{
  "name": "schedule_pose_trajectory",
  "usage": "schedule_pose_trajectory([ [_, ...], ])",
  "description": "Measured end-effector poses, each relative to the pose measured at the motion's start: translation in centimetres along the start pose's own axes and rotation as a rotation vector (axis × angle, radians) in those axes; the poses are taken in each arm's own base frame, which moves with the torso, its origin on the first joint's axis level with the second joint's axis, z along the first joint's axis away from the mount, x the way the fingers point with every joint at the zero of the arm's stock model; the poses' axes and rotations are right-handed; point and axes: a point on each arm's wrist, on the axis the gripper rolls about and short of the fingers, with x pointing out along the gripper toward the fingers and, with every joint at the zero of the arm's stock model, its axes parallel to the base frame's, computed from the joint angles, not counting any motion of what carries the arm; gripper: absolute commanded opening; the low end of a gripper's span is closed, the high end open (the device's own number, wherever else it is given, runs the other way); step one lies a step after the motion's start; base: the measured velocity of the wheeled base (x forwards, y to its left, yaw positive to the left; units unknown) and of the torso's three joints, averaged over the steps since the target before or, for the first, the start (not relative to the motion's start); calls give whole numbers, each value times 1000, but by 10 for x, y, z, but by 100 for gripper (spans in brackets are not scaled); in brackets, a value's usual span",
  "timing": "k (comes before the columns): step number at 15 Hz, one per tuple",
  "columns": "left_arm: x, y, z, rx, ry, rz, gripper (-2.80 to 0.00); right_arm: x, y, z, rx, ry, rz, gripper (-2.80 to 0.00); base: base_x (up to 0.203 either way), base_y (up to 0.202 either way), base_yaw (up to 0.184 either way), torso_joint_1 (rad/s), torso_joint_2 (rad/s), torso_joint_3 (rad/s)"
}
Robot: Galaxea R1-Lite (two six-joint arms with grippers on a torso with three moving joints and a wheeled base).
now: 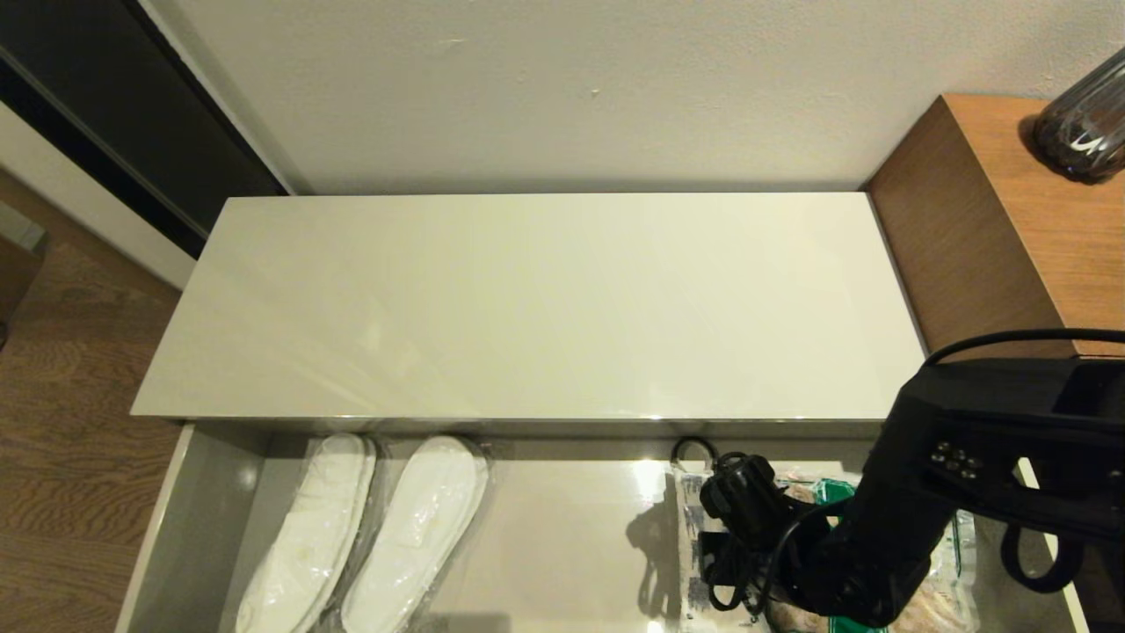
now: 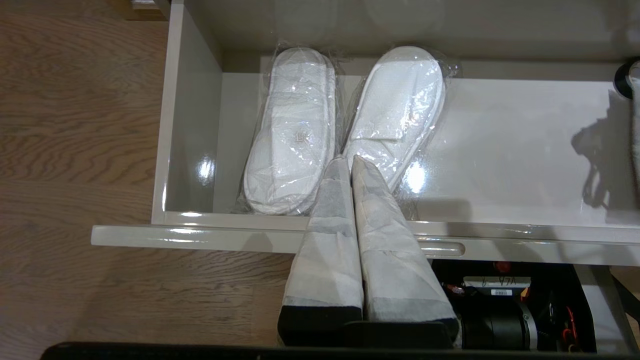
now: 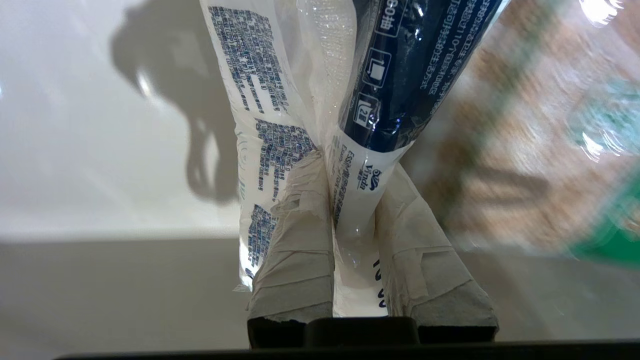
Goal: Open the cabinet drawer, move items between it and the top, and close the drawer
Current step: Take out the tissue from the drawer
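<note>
Done: your cabinet drawer [image 1: 562,536] is pulled out.
Now: right hand [image 3: 350,200] pinches the white packet [image 3: 280,100].
Left: top [image 1: 527,308] bare; left hand [image 2: 350,167] clenched, idle.

Wrapped slippers [image 1: 365,527], black ring [image 1: 694,450], wood surface [image 1: 1019,211].

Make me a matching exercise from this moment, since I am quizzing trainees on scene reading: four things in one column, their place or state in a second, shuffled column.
Things:
1. slippers
2. white packet
3. left claw
4. top

Places or states:
A. pinched between the right claw's fingers
B. shut and holding nothing, above the drawer's front edge
C. nothing lying on it
D. in clear wrap at the drawer's left end

Pairs: 1-D, 2-A, 3-B, 4-C
</note>
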Motion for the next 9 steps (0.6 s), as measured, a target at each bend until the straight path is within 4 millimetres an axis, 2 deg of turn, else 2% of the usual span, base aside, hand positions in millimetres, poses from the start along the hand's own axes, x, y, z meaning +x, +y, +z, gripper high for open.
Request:
schedule_pose_trajectory([
  [4, 0, 0, 0, 0, 0, 0, -280, -33, -15, -6, -9, 5, -2, -280, 0, 0, 0, 0, 0, 0],
  [9, 0, 0, 0, 0, 0, 0, -280, -79, -27, 2, -2, -1, 1, -280, 0, 0, 0, 0, 0, 0],
])
